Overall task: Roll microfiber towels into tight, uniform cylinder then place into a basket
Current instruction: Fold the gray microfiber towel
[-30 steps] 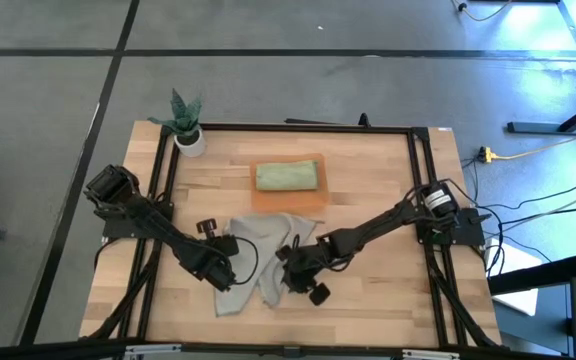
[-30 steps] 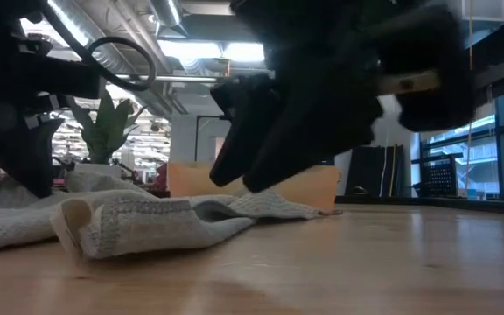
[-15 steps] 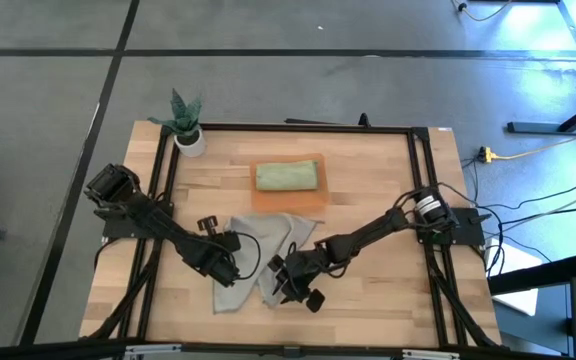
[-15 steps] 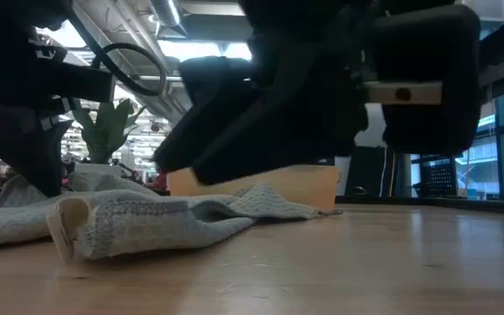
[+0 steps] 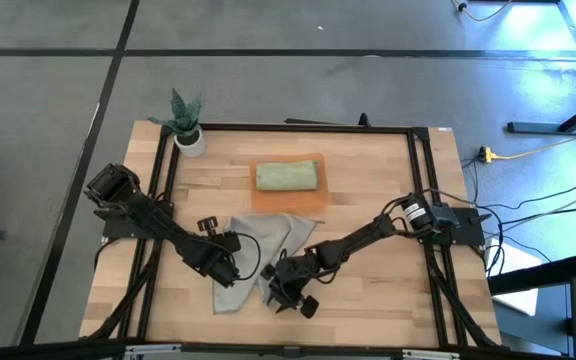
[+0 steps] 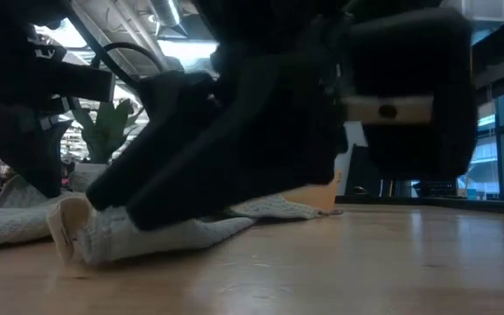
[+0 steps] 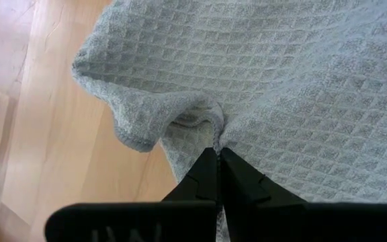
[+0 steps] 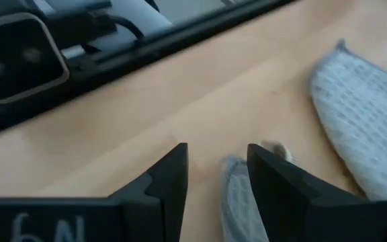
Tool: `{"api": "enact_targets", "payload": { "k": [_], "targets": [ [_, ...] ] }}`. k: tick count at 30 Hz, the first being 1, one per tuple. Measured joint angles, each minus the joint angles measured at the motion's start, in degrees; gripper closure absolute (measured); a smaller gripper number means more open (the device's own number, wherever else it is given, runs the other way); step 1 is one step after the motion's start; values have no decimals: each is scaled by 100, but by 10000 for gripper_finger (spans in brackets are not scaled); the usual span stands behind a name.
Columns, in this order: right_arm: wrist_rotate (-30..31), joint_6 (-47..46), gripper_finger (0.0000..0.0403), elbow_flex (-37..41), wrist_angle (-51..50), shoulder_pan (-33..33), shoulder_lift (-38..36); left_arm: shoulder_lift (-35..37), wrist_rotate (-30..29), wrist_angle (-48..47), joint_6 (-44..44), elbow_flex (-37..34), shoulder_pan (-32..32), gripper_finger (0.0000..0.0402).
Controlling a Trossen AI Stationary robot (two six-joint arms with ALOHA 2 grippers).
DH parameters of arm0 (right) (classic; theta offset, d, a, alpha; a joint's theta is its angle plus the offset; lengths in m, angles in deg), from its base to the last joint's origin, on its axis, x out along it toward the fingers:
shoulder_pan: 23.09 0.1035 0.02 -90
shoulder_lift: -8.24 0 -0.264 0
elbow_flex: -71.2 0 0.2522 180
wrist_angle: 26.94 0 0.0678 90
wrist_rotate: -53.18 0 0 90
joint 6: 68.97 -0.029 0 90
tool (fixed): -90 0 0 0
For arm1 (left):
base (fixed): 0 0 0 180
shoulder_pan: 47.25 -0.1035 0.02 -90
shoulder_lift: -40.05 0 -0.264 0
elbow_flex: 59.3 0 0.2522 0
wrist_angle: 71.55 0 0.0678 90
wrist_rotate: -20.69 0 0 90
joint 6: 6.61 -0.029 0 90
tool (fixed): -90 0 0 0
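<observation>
A grey waffle-weave towel (image 5: 268, 235) lies crumpled on the wooden table, and its near edge shows in the low view (image 6: 24, 223). My left gripper (image 5: 232, 270) is shut on the towel's left part. My right gripper (image 5: 274, 288) is open and low at the towel's near edge. In the right wrist view, its fingers (image 8: 217, 161) stand on either side of a small towel corner (image 8: 237, 191); I cannot tell whether they touch it. A rolled green towel (image 5: 287, 177) lies in the orange tray (image 5: 313, 200) farther back. My left gripper pinches a raised fold of the grey towel (image 7: 203, 121) between its two shut fingers (image 7: 218, 156), near the towel's left edge. The fingers slant down onto it. The cloth puckers at the fingertips, and the rest of the towel lies on the table.
A small white plant pot (image 5: 190, 140) stands at the table's far left corner. A black frame (image 5: 268, 127) runs along the table's edges. Bare wood lies to the right of the towel (image 5: 388, 290) and shows in front of it in the low view (image 6: 322, 271).
My right gripper has gone toward the table's left and near edges and come down to the towel's near edge; in the low view it now covers the middle of the towel. The towel has stayed in place.
</observation>
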Motion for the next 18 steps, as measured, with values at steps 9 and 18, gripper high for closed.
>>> {"api": "enact_targets", "payload": {
  "k": [9,18],
  "targets": [
    [515,-180,273,-4,-184,-4,10,0,101,4,9,0,4,402],
    [519,-189,391,-4,-369,-4,12,0,248,1,-21,0,4,402]
  ]
}}
